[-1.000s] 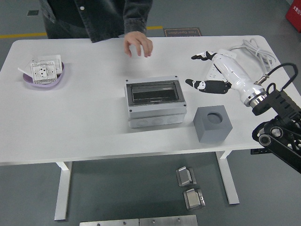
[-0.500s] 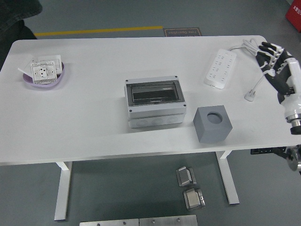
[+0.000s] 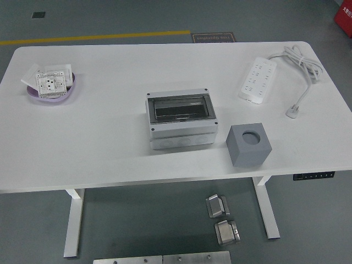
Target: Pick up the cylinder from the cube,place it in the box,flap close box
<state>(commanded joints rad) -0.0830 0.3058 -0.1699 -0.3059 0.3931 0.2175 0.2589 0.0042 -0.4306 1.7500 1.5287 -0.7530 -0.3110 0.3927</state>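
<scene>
Neither robot hand appears in the head view, so their state cannot be told. The grey box (image 3: 180, 119) sits at the centre of the white table (image 3: 99, 137), its dark flap lying flat. The grey cube (image 3: 249, 144) stands just right of it, top hole showing no cylinder.

A workshop or robotics test lab is showing here. A white height-adjustable table (image 3: 99, 143) is standing on a grey painted industrial floor (image 3: 137, 231), with a yellow safety line (image 3: 93, 37) running across it beyond the table. Metal parts (image 3: 223, 219) are lying on the floor beneath. A grey electrical enclosure box (image 3: 180, 119), a power strip (image 3: 257, 80) and a socket plate (image 3: 50, 82) are sitting out as test pieces.
</scene>
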